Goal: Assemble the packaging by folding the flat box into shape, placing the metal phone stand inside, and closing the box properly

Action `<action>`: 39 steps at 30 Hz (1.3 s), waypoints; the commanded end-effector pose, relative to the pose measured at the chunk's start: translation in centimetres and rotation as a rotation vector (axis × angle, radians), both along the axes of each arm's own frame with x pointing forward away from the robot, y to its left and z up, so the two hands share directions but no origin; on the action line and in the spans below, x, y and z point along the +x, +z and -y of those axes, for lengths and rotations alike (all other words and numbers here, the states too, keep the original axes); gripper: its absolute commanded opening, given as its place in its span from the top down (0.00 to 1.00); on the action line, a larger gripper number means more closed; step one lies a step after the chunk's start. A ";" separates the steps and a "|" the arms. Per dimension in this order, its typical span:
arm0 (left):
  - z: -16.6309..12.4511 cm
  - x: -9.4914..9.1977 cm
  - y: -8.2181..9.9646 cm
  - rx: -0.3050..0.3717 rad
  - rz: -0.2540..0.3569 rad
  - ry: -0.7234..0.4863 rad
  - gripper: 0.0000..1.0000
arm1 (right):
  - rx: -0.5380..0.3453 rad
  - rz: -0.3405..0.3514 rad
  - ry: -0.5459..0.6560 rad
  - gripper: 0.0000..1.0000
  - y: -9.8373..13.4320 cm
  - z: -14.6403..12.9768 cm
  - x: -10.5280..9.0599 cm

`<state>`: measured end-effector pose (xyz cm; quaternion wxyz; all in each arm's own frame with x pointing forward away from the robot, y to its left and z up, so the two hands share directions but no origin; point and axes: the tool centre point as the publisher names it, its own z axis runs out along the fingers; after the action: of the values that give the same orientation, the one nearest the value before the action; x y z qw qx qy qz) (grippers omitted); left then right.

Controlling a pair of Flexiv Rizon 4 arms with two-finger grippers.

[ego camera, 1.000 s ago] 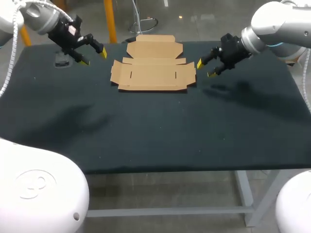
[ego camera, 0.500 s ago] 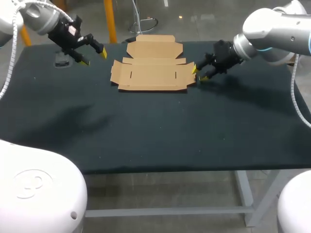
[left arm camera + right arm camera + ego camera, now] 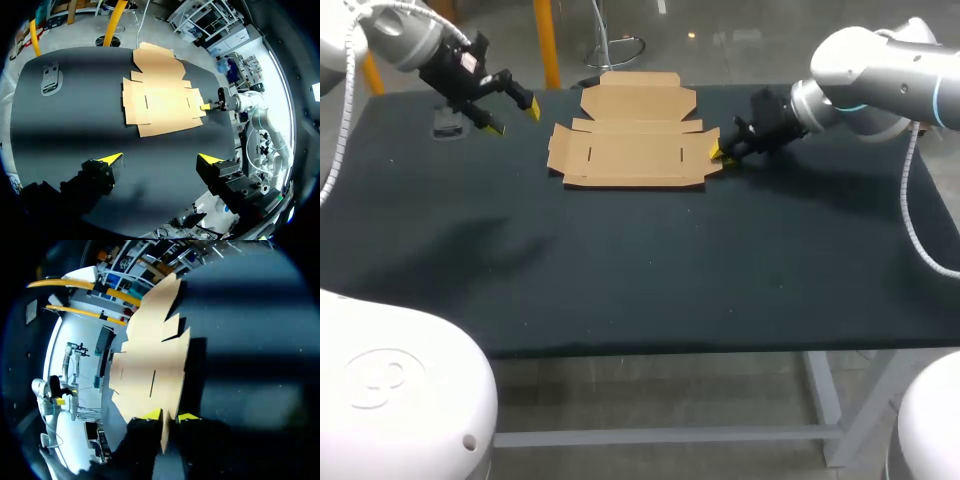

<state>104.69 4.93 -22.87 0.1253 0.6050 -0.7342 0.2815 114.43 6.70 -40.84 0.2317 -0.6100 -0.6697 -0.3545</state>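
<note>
- Flat box (image 3: 635, 135), head view: unfolded tan cardboard with slotted flaps, lying flat at the far side of the dark table (image 3: 620, 260). My right gripper (image 3: 721, 156) is at its right flap, and my left gripper (image 3: 513, 118) is well apart.
- Left wrist view: left gripper spread wide, the cardboard well ahead of it.
- Right wrist view: the flap's edge runs into the right gripper. I can't tell whether it is clamped.

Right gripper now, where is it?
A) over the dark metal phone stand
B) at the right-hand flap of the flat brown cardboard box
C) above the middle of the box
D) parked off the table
B: the head view shows the right gripper at the right-hand flap of the flat brown cardboard box, well away from the dark metal phone stand on the table's far left.
</note>
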 end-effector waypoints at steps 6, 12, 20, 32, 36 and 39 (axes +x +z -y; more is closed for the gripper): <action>0.0 0.0 0.2 0.005 -0.004 0.000 0.00 | 0.063 -0.008 0.056 1.00 0.5 0.4 -1.1; 0.0 0.0 0.2 0.005 -0.004 0.000 0.00 | 0.085 -0.025 0.076 1.00 1.4 0.1 -2.9; 0.0 0.0 0.2 0.005 -0.004 0.000 0.00 | 0.079 -0.090 0.075 1.00 2.0 -0.3 -6.1; 0.0 0.0 0.2 0.005 -0.004 0.000 0.00 | 0.064 -0.131 0.015 1.00 1.8 -0.5 -10.5; 0.0 0.0 0.2 0.005 -0.004 0.000 0.00 | 0.063 -0.147 0.009 1.00 1.6 -0.6 -11.6; 0.0 0.0 0.2 0.005 -0.004 0.000 0.00 | 0.067 -0.165 0.012 0.98 1.4 -0.4 -12.1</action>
<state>104.69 4.93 -22.89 0.1255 0.6048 -0.7341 0.2819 103.10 7.33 -39.58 0.3169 -0.6208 -0.6447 -0.3138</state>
